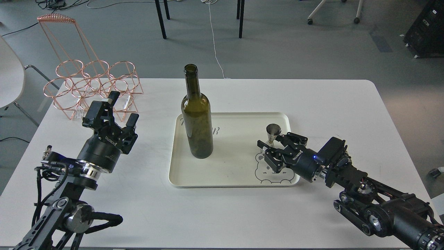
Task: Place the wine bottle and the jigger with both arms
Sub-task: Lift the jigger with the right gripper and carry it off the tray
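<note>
The dark olive-green wine bottle stands upright at the left end of a cream tray. The small steel jigger stands upright at the tray's right end, above a printed bear face. My right gripper reaches in from the right, and its jaws are open on either side of the jigger's lower half, which they hide. I cannot tell whether they touch it. My left gripper is open and empty over the table, well left of the bottle.
A copper wire bottle rack stands at the table's back left corner, just behind my left gripper. The white table ends close beyond the rack. Chair and table legs stand on the floor behind.
</note>
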